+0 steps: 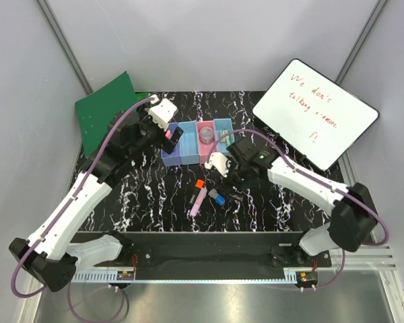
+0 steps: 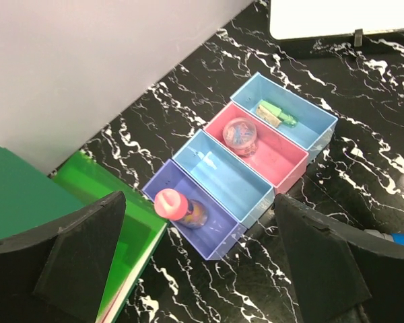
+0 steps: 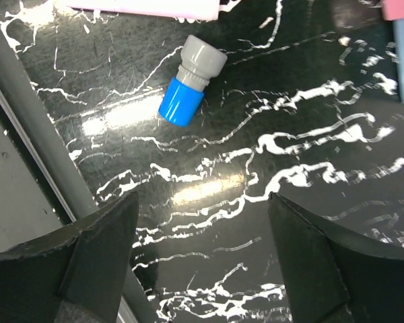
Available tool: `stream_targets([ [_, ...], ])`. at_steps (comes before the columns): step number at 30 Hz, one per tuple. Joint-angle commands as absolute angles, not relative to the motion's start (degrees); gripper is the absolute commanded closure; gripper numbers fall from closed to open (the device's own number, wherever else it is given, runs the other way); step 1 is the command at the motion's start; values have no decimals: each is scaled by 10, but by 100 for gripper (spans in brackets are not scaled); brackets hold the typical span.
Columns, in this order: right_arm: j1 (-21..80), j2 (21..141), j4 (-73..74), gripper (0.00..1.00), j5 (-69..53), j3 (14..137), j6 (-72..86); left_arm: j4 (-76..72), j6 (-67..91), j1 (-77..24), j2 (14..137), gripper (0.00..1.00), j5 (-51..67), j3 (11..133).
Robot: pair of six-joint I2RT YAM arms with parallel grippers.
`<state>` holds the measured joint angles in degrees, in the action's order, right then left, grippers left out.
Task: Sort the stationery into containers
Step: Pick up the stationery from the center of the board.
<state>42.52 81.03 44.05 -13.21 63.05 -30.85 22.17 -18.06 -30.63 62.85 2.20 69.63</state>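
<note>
Plainly left gripper (image 2: 202, 262) and right gripper (image 3: 202, 252) gape empty; closing off-centre, the right could roll the blue cap (image 3: 188, 91) away.

A black bench (image 1: 155, 202) with a white-veined marble pattern spreads across the middle. At the bench's far right corner stands a white rectangular whiteboard (image 1: 315, 113), black-edged, turned askew, with red handwriting on it. At the bench's far left corner sits an open green box with its dark green lid raised, against the wall. Plain grey walls (image 1: 209, 40) enclose the bench on three sides.
</note>
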Motion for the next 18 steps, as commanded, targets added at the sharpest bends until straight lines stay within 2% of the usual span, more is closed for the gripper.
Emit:
stream_targets([
  [1, 425, 866, 444, 17, -168, 684, -291, 201, -192, -306, 599, 1, 1, 690],
  [14, 440, 959, 424, 27, -192, 693, -258, 193, -219, -307, 577, 1, 4, 675],
  [18, 455, 978, 402, 33, -192, 688, -250, 189, -223, -306, 577, 1, 4, 672],
])
